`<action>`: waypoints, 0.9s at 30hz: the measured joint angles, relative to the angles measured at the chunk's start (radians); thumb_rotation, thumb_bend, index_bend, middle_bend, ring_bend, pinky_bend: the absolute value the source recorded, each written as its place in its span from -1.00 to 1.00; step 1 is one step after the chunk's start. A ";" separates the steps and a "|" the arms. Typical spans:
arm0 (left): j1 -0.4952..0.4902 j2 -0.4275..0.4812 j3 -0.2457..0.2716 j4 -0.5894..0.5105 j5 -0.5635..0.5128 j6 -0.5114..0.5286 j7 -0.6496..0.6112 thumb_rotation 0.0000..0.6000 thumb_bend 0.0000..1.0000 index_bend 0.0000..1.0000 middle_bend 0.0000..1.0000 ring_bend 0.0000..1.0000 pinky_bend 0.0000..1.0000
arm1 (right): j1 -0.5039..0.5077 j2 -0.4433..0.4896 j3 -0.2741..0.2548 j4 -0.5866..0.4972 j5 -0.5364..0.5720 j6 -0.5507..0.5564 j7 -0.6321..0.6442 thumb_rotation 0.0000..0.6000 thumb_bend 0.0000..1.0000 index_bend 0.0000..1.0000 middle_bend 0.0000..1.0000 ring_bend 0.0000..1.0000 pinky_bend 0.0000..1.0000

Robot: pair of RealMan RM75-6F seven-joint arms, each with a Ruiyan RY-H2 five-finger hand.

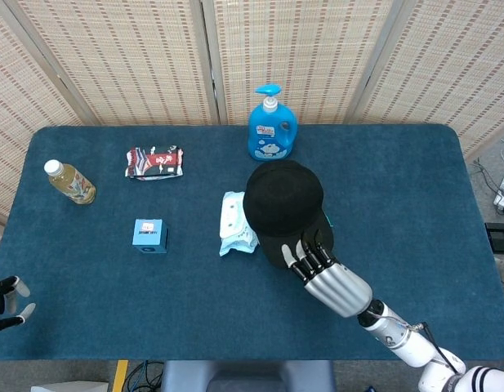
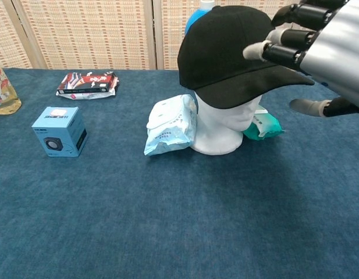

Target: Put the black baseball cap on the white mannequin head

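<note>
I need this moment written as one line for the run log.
black baseball cap: sits on white mannequin head | right hand: fingers apart at the cap's brim, no grip seen | left hand: idle at table edge

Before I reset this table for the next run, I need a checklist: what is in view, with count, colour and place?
baseball cap: 1, black, on the mannequin head
mannequin head: 1, white, table centre
wipes pack: 1, white and pale blue, against the head's left side in the chest view
teal packet: 1, behind the head, partly hidden
pump bottle: 1, blue, back edge
snack packet: 1, red and black, back left
drink bottle: 1, yellowish, white cap, far left
small box: 1, light blue, left of centre
table: 1, blue cloth
left hand: 1, left table edge, holding nothing
right hand: 1, silver, fingers spread at the cap's brim
</note>
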 measured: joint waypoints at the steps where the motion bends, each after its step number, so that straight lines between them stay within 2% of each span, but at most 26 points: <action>1: -0.001 0.000 0.000 -0.001 0.001 0.000 0.001 1.00 -0.57 0.12 0.50 0.37 0.88 | -0.007 0.004 -0.001 -0.012 0.004 0.000 -0.003 1.00 -0.90 -0.93 -0.31 -0.59 -0.49; 4: -0.002 0.001 -0.001 -0.002 0.002 0.002 0.002 1.00 -0.57 0.12 0.49 0.36 0.86 | -0.031 0.020 -0.007 -0.046 0.014 0.003 -0.011 1.00 -0.99 -1.00 -0.35 -0.61 -0.51; 10: 0.002 0.004 -0.004 -0.009 0.020 0.025 0.002 1.00 -0.57 0.10 0.47 0.33 0.82 | -0.094 0.066 -0.029 -0.140 0.045 0.018 -0.033 1.00 -1.00 -1.00 -0.41 -0.65 -0.52; 16: 0.007 0.011 -0.004 -0.029 0.045 0.047 0.006 1.00 -0.57 0.10 0.45 0.31 0.80 | -0.211 0.135 -0.058 -0.283 0.145 0.076 -0.024 1.00 -1.00 -0.94 -0.43 -0.67 -0.52; 22: 0.010 0.015 -0.003 -0.040 0.059 0.060 0.012 1.00 -0.57 0.09 0.43 0.29 0.73 | -0.285 0.157 -0.064 -0.286 0.203 0.177 0.131 1.00 -1.00 -0.85 -0.43 -0.67 -0.52; 27: 0.011 0.015 -0.005 -0.038 0.057 0.066 0.014 1.00 -0.57 0.09 0.43 0.29 0.71 | -0.338 0.138 -0.049 -0.204 0.264 0.266 0.343 1.00 -1.00 -0.79 -0.43 -0.67 -0.52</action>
